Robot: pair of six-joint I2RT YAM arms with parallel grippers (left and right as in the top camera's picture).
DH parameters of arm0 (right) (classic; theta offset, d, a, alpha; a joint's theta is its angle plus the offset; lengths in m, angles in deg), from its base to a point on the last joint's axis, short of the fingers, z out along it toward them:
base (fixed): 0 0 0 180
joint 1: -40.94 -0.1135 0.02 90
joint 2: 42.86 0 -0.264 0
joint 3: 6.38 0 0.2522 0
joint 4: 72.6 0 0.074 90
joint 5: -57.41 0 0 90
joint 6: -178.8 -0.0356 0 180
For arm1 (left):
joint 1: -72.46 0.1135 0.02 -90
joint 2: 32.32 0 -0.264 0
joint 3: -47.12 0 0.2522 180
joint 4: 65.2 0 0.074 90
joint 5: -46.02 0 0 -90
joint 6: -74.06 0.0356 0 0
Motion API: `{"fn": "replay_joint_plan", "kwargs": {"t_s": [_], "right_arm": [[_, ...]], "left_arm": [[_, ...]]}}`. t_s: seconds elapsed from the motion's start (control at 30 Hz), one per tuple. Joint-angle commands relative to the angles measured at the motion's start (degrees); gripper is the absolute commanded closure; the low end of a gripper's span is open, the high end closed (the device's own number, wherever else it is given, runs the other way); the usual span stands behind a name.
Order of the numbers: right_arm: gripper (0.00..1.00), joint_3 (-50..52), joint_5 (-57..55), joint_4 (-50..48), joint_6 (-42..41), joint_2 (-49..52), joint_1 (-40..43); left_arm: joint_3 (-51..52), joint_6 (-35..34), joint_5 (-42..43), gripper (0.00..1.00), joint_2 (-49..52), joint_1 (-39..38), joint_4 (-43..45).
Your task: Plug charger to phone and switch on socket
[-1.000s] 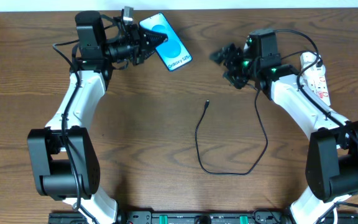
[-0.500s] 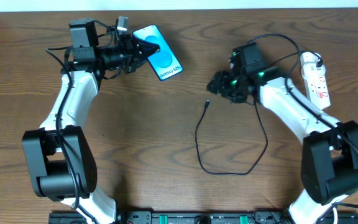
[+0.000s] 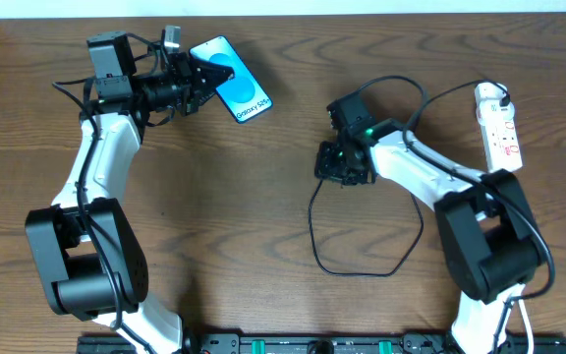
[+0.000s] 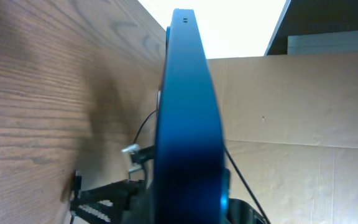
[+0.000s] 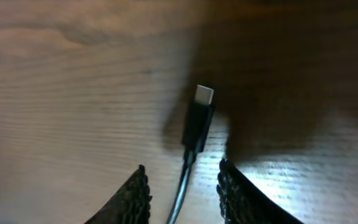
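My left gripper is shut on the phone, a cyan-screened smartphone held tilted above the table at the back left. In the left wrist view the phone shows edge-on between the fingers. The charger cable loops across the table's middle. Its connector tip lies on the wood between the open fingers of my right gripper, which is low over it. The white socket strip lies at the far right.
The strip's white cord runs down the right side. A cardboard wall stands behind the table. Bare wood lies between the arms.
My left gripper has carried the phone further left. My right gripper has moved left and down from near the socket onto the charger's connector tip.
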Motion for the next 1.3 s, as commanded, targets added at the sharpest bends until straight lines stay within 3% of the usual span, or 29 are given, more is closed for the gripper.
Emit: {"fn": "replay_joint_plan", "kwargs": {"t_s": [0.0, 0.33, 0.47, 0.53, 0.6, 0.67, 0.87, 1.0, 1.27], "right_arm": [[0.69, -0.7, 0.0, -0.2, -1.7, 1.9, -0.5], [0.77, -0.7, 1.3, -2.1, -4.3, 4.8, -1.1], [0.99, -0.7, 1.3, -3.1, -4.6, 5.3, -1.0], [0.99, -0.7, 1.4, -4.9, -2.2, 5.3, -0.9], [0.99, -0.7, 4.4, -9.1, 5.5, 5.3, -0.9], [0.99, -0.7, 10.2, -12.1, 12.1, 4.9, -0.3], [0.99, -0.8, 34.4, -18.1, 19.2, 3.1, 3.5], [0.99, -0.8, 46.8, -20.2, 20.0, 0.2, 5.8], [0.99, -0.8, 51.1, -19.3, 21.0, -9.3, 6.0]], "left_arm": [[-1.0, 1.2, 2.1, 0.93, -1.3, 0.1, 0.2], [-0.9, 1.2, 2.1, 0.93, -1.3, 0.1, -1.5], [-0.9, 1.2, 2.1, 0.93, -1.3, 0.1, -1.8], [-0.9, 1.2, 2.1, 0.93, -1.3, 0.0, -2.4], [-0.9, 1.2, 2.1, 0.93, -1.3, -0.1, -3.1], [-0.9, 1.2, 2.1, 0.93, -1.3, -0.1, -4.1], [-0.9, 2.5, 5.5, 0.93, -1.3, -0.1, -6.1], [-0.9, 5.5, 9.3, 0.93, -1.3, -0.1, -2.8], [-0.9, 5.9, 15.8, 0.93, -1.3, -0.1, 6.4]]}}
